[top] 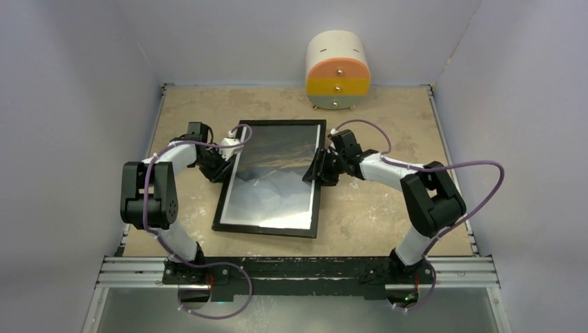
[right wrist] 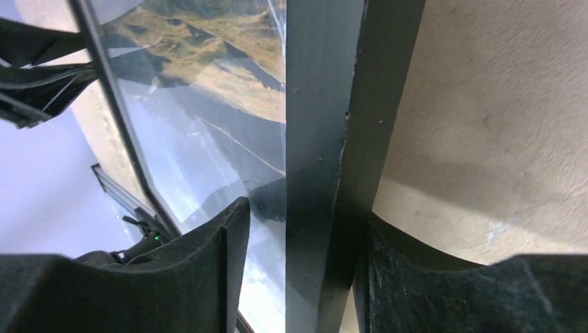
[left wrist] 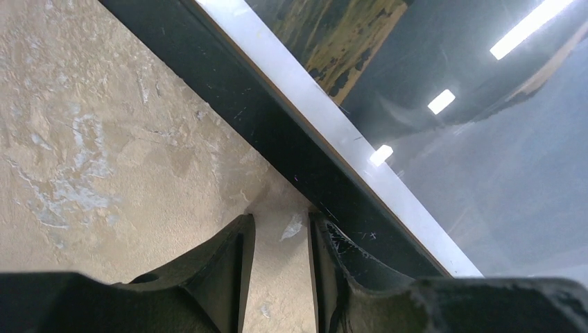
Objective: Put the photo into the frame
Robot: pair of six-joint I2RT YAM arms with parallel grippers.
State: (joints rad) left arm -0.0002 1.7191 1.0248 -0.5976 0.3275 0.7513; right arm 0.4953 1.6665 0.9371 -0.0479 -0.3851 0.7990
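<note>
The frame (top: 317, 201) lies flat on the mottled tan bench (top: 395, 208), its long axis running near to far. The glossy dark photo (top: 274, 187) sits within its scuffed black rails. The right gripper (top: 317, 170) straddles the right rail with fingers (right wrist: 225, 253) released, leaving a gap on the photo side. The left gripper (top: 223, 161) rests just outside the left rail, fingers slightly parted over bare bench and grasping nothing. The right arm looks better placed to nudge the frame.
</note>
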